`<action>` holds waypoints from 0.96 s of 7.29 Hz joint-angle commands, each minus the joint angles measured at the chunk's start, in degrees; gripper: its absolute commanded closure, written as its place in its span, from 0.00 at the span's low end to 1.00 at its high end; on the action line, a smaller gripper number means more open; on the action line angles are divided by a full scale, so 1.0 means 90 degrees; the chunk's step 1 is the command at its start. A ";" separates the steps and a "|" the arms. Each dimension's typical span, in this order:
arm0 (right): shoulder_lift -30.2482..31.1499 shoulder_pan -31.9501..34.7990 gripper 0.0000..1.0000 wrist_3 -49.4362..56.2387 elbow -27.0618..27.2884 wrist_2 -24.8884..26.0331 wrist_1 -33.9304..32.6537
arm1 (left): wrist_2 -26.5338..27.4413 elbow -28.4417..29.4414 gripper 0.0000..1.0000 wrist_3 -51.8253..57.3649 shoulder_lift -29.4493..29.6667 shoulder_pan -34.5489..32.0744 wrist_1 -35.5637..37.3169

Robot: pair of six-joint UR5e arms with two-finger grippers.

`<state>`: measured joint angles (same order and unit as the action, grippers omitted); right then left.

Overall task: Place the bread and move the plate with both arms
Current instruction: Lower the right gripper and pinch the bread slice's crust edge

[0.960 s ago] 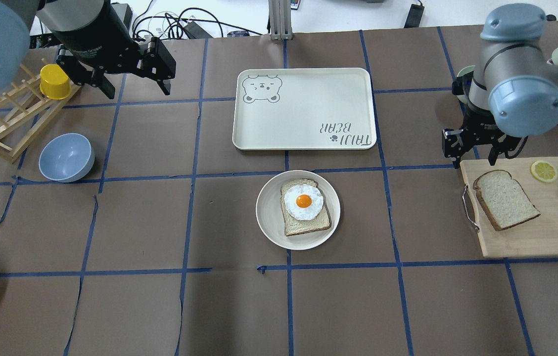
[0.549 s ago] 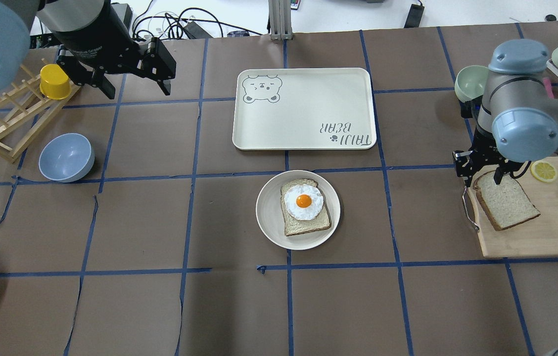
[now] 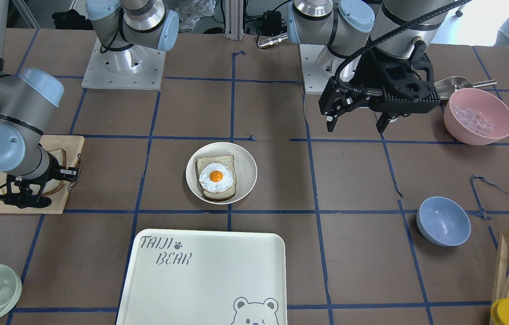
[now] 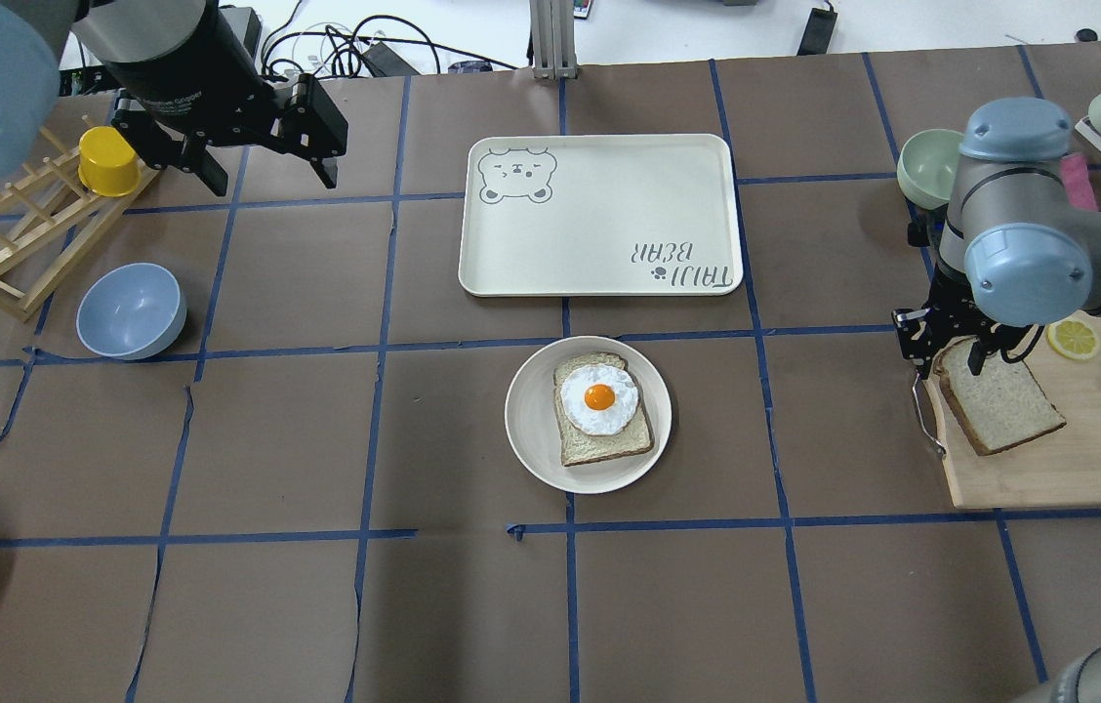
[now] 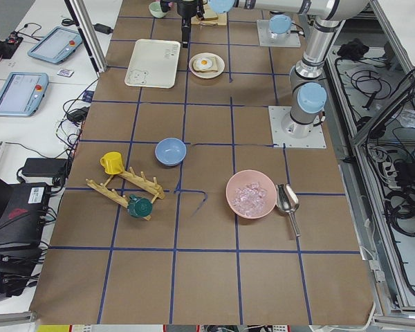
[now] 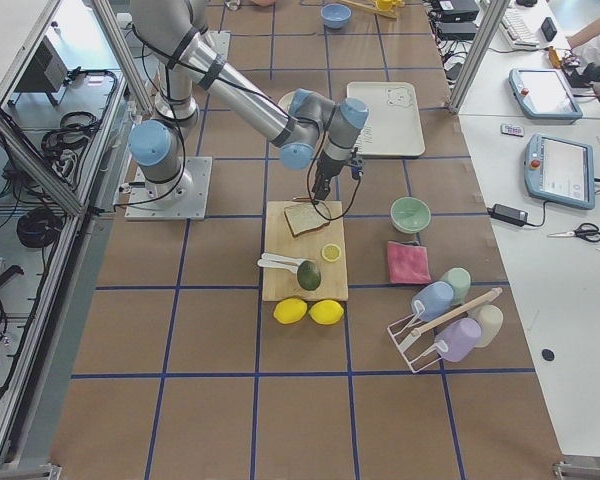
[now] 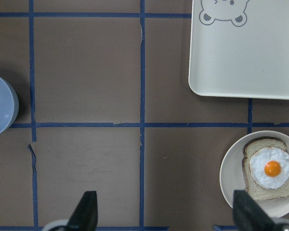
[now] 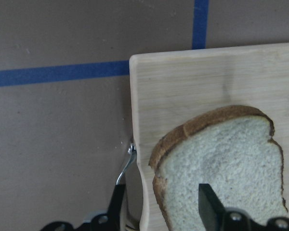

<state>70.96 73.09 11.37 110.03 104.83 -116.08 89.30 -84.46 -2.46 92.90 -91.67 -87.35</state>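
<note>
Right gripper (image 4: 947, 367): jaws apart, straddling the far-left crust of the bread (image 4: 1002, 402).
Grasp: descend squarely — pinch crust only, avoid crushing crumb.

Brown paper covers the table (image 4: 267, 605), ruled into squares by blue tape (image 4: 570, 596). A white desk (image 5: 38, 72) alongside carries two tablets (image 5: 17, 93). Black cables (image 5: 394, 200) trail over the grey floor (image 5: 401, 283) opposite.
</note>
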 commanded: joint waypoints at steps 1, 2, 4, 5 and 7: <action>-0.0189 -0.0162 0.40 0.0210 0.0000 -0.0017 -0.0197 | 0.0000 0.0010 0.00 0.0000 0.0000 0.0000 -0.0001; -0.0209 -0.0163 0.41 0.0221 0.0000 -0.0017 -0.0198 | 0.0000 0.0000 0.00 0.0000 0.0000 0.0000 0.0009; -0.0219 -0.0163 0.41 0.0221 0.0000 -0.0017 -0.0198 | -0.0010 0.0000 0.00 -0.0010 0.0010 0.0000 0.0009; -0.0219 -0.0163 0.53 0.0221 0.0000 -0.0017 -0.0188 | -0.0010 0.0010 0.00 0.0010 0.0000 0.0010 0.0009; -0.0219 -0.0172 0.89 0.0211 -0.0009 -0.0017 -0.0178 | 0.0000 0.0000 0.00 0.0000 0.0000 0.0000 0.0028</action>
<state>69.00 71.58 13.27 109.99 104.68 -117.77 89.20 -84.41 -2.45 92.95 -91.61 -87.13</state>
